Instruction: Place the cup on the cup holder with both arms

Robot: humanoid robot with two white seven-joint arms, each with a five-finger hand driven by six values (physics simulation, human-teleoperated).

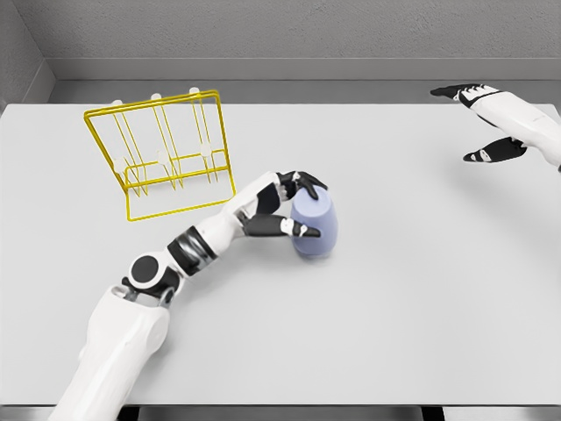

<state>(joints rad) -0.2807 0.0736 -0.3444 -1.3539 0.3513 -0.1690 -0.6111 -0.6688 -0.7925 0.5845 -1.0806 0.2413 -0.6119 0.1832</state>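
Note:
A pale lavender cup point(317, 224) stands on the white table point(421, 289) near the middle. My left hand point(298, 206) reaches it from the left, with fingers curled over its top and thumb across its front side, grasping it. The yellow wire cup holder point(163, 156) with white-tipped pegs stands at the back left, well apart from the cup. My right hand point(480, 123) hovers at the far right, near the back edge, fingers spread and holding nothing.
A grey wall runs along the back of the table. The left arm point(149, 289) stretches from the lower left corner across the table's front left part.

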